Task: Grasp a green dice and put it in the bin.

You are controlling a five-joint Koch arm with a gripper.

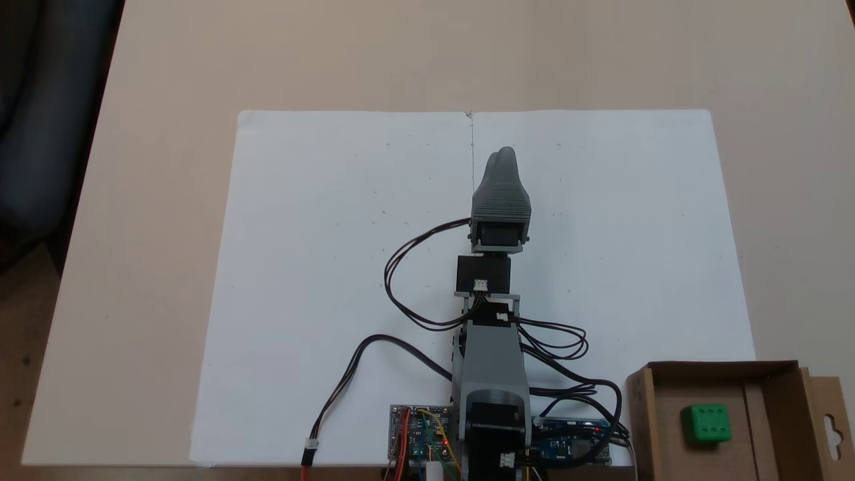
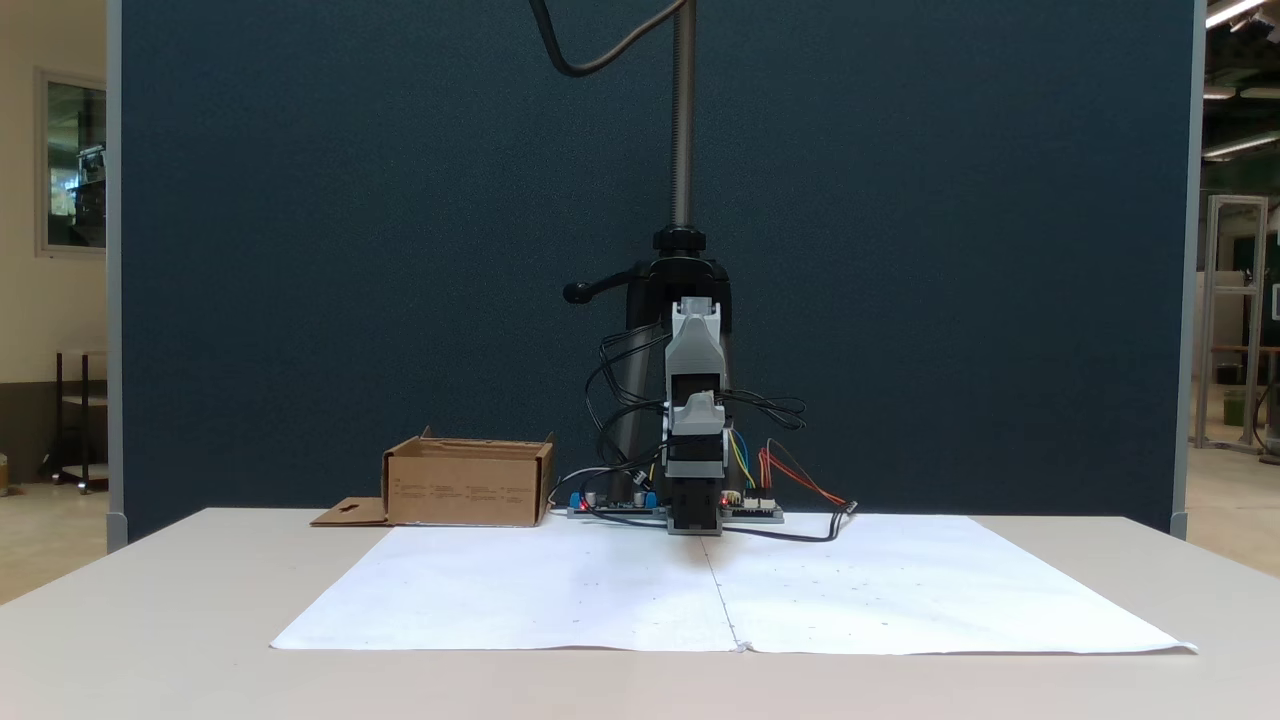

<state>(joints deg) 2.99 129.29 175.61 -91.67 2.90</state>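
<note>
My pincer (image 1: 505, 155) is hard to read. In a fixed view from above its grey fingers lie stacked into one rounded tip, and in a fixed view from the front (image 2: 703, 402) they point towards the camera, so I cannot tell whether the fingers are spread or pressed together. Nothing shows between them.

My arm (image 1: 493, 347) stretches from my base at 6 o'clock towards 12 o'clock along the seam of the white paper sheets (image 1: 334, 267), with black cables (image 1: 401, 267) looping off at about 9 o'clock of the wrist. My base and the circuit boards (image 1: 419, 434) are cut off by the bottom edge of the view from above.

The bin (image 1: 728, 371) sits at about 4 o'clock from my pincer, at the bottom right corner of that view, its near side cut off by the frame. Its side flap (image 1: 831, 421) with the hang-hole cutout lies out flat at 3 o'clock of the box. Inside, on the cardboard floor, rests the green dice (image 1: 706, 423) — one face up, showing six pips — well apart from my pincer.

From the front the bin (image 2: 468, 490) stands at 9 o'clock of my base, just off the paper, and its wall hides what lies inside. A dark blue partition (image 2: 350, 250) and a camera pole (image 2: 683, 110) rise behind me.
</note>
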